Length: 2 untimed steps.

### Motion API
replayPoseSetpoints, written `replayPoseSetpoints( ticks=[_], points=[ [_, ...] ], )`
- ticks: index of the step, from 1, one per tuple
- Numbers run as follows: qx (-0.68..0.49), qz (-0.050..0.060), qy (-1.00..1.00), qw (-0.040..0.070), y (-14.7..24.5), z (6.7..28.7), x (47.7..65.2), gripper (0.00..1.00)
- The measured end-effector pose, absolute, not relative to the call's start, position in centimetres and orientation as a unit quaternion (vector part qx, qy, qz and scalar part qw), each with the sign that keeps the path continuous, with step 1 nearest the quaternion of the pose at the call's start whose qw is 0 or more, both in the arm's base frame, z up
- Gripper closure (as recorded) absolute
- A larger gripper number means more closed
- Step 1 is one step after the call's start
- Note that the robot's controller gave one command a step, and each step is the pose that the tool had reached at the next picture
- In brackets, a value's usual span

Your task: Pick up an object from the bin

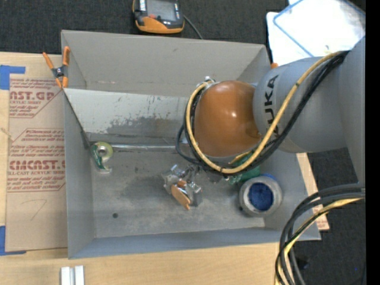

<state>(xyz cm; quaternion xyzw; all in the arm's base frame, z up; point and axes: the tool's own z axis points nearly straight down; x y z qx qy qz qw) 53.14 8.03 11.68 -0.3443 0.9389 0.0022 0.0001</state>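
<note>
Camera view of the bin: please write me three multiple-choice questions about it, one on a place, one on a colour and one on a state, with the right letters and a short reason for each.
1. Where in the bin does the blue tape roll lie?
A. by the left wall
B. at the view's lower right, beside the arm
C. against the far wall

2. What colour is the small roll near the left wall?
A. red
B. black
C. pale, greenish

3. How does the blue tape roll lie?
A. flat on the floor, its round face up
B. standing on its edge
C. lifted above the rim

Answers:
1 B: it sits on the floor just under the arm's cables, at the right.
2 C: it looks light and slightly green against the grey floor.
3 A: its whole ring is seen from above.
</note>
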Motion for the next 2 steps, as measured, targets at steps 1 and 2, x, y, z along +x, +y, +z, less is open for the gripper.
replayPoseSetpoints(
  ticks=[1,2],
  points=[
    [-0.344,0.004,0.939,-0.003,8.1,15.4,52.9,1.00],
    [-0.344,0.003,0.939,0.000,8.1,19.6,53.1,1.00]
  ],
)
